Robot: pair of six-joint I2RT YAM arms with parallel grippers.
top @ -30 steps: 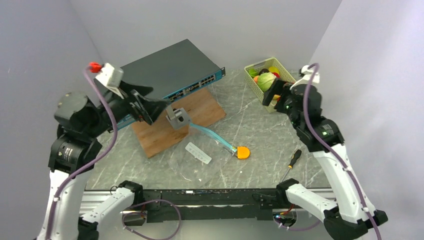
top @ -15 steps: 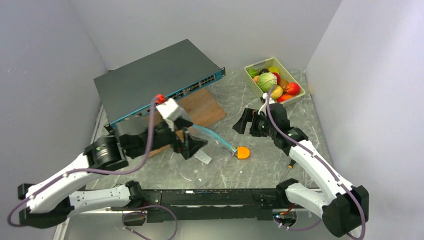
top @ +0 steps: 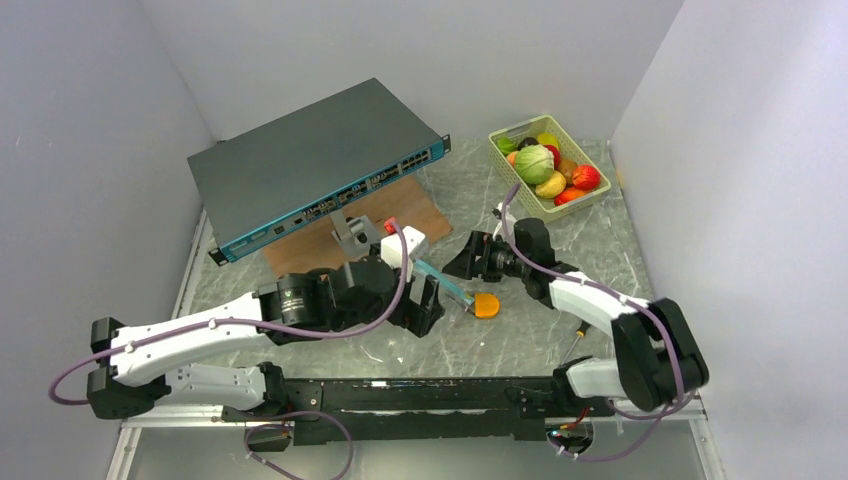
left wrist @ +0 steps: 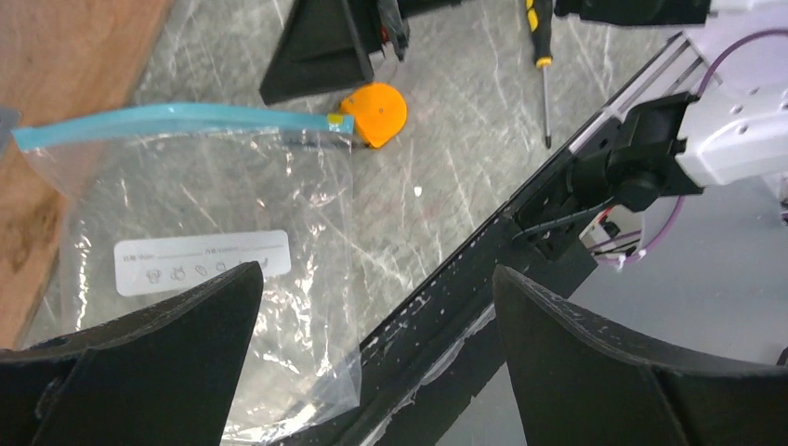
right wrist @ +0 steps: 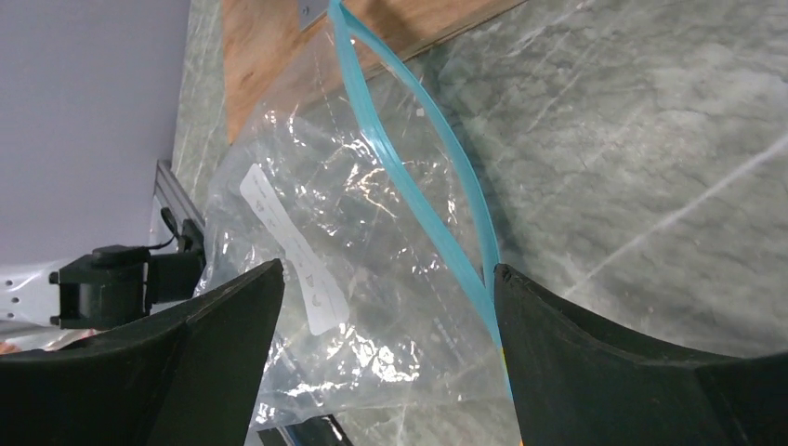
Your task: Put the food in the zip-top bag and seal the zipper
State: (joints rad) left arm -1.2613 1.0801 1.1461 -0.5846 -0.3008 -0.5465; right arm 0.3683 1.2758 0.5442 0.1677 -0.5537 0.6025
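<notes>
The clear zip-top bag point(left wrist: 214, 190) lies flat on the marble with its white label point(left wrist: 200, 265) up; it also shows in the right wrist view point(right wrist: 353, 279). Its teal zipper point(right wrist: 390, 158) gapes open, two strips apart; it also shows from above point(top: 447, 284). An orange object lies on the table at the zipper's end, outside the bag point(left wrist: 376, 113). Food, including a green cabbage point(top: 534, 162), sits in the basket. My left gripper point(top: 425, 305) point(left wrist: 376, 279) is open and empty over the bag. My right gripper point(top: 458, 264) point(right wrist: 388, 269) is open and empty at the bag's mouth.
The pale green basket point(top: 502, 152) stands at the back right. A network switch point(top: 320, 165) and a wooden board point(top: 400, 215) with a grey bracket point(top: 352, 232) lie behind the bag. A screwdriver point(left wrist: 541, 56) lies at the front right. The table's front rail point(left wrist: 520, 251) is close.
Both arms have come down from raised poses to the bag. The right gripper left the basket area for the bag's mouth. The left gripper swung down over the bag. The orange object has not moved.
</notes>
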